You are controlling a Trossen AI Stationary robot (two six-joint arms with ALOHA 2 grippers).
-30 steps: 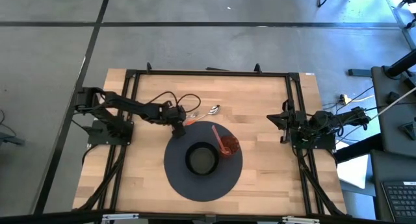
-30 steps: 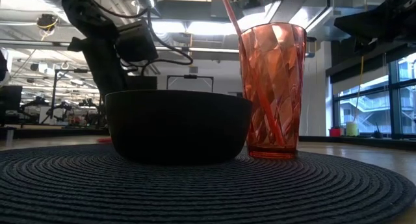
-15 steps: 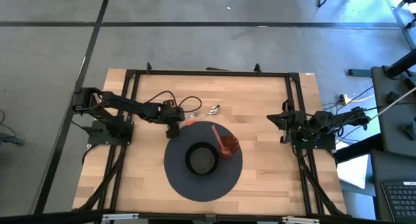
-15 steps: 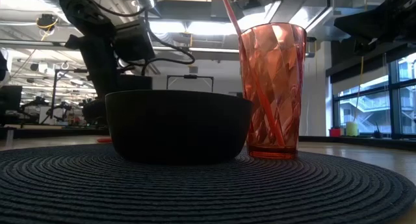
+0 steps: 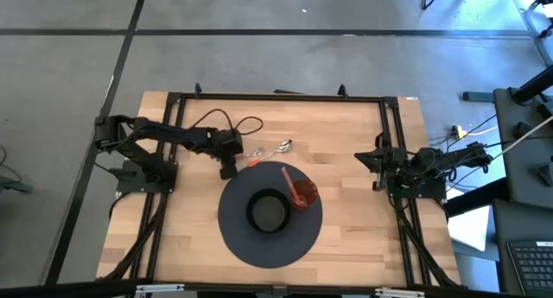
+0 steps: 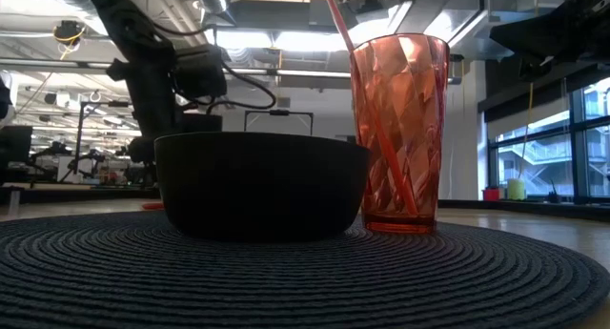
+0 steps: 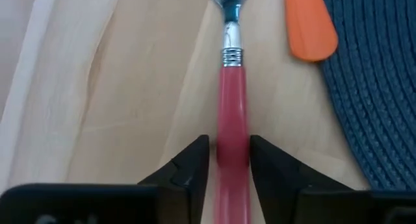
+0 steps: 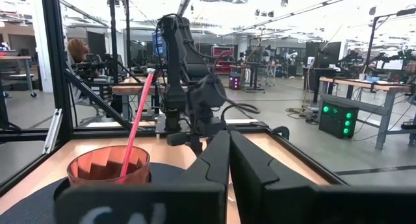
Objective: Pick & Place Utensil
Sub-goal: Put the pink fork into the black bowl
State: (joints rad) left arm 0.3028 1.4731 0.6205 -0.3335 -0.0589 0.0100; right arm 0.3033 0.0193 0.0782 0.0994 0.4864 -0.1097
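A utensil with a pink handle (image 7: 233,100) and a metal head (image 7: 227,0) lies on the wooden table (image 5: 363,125), just off the far left rim of the dark round placemat (image 5: 251,246). My left gripper (image 7: 229,143) (image 5: 228,167) points steeply down over it and is closing on the handle. Beside it lies a second utensil with an orange handle (image 7: 309,26) (image 5: 252,162). On the mat stand a black bowl (image 5: 268,212) (image 6: 262,181) and a red tumbler (image 5: 302,193) (image 6: 400,129) holding a pink straw. My right gripper (image 8: 227,152) is shut and waits at the table's right edge. My left gripper has the pink handle (image 7: 233,152) between its two fingers, well back from the metal ferrule (image 7: 232,55). The fingers come from above and stand on the handle's two long sides. Whether the utensil is off the wood, I cannot tell.
A black frame (image 5: 276,97) runs round the table. Loose cable (image 5: 233,125) loops above the left arm. Bare wood lies at the far side and to the right of the mat.
My left gripper has swung a little toward the table's far edge and has turned about its own axis, staying low over the two utensils.
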